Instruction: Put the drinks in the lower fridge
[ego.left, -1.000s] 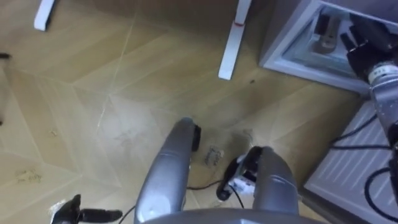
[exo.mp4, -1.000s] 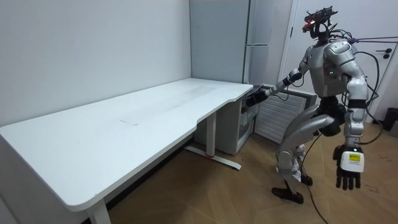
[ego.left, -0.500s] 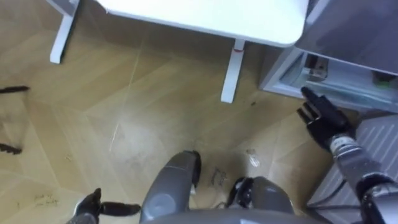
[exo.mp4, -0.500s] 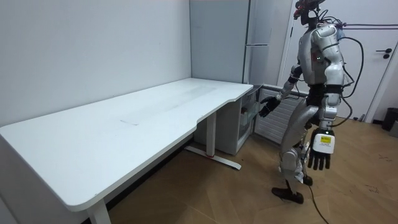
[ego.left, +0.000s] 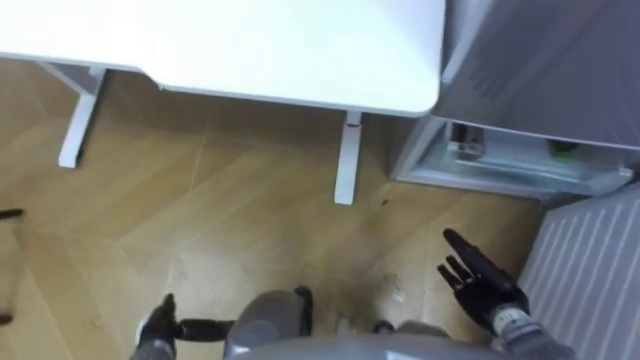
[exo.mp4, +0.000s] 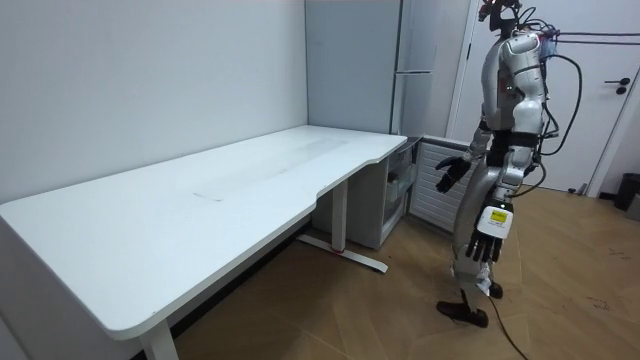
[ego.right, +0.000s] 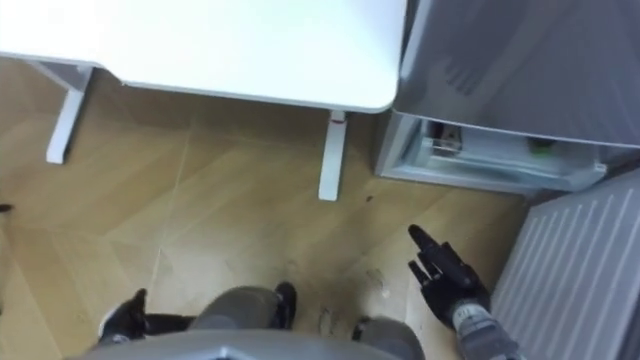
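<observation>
R hand (ego.left: 480, 282) open, fingers spread, holds nothing, over floor (ego.left: 250, 220) at lower right. L hand (exo.mp4: 490, 232) hangs by hip, fingers straight, holds nothing. Lower fridge (ego.left: 505, 165) open at upper right, just beside table (ego.left: 250, 45) end. Inside is blurry: one green spot (ego.left: 563, 150), can't tell if it's a drink.

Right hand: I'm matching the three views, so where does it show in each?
Left eye view: right hand at lower right, fingers straight.
Right eye view: right hand at lower right, below the open lower fridge.
Room view: right hand held out at waist height toward the lower fridge.
Shared landmark: the desk leg.
</observation>
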